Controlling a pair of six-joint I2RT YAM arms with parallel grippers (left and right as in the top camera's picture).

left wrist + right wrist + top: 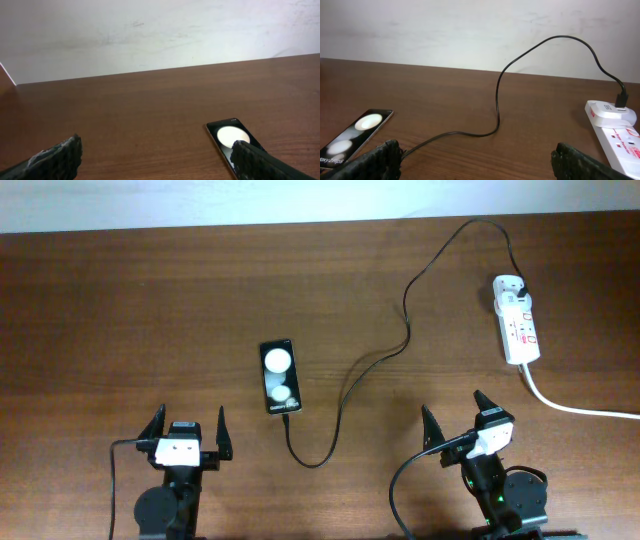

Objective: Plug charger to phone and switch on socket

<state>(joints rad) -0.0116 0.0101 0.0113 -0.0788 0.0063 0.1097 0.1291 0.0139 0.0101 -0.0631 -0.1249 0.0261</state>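
The black phone (280, 376) lies face up mid-table, with two round white reflections on its screen; it also shows in the left wrist view (226, 136) and the right wrist view (355, 131). The thin black charger cable (405, 330) runs from the phone's near end, loops and goes up to its black plug in the white socket strip (518, 320) at the far right. The cable (498, 102) and the socket (615, 131) show in the right wrist view. My left gripper (188, 435) and right gripper (455, 420) are both open and empty near the front edge.
A thick white cord (575, 407) leaves the socket strip toward the right edge. A pale wall (470, 30) stands behind the brown wooden table (120, 310).
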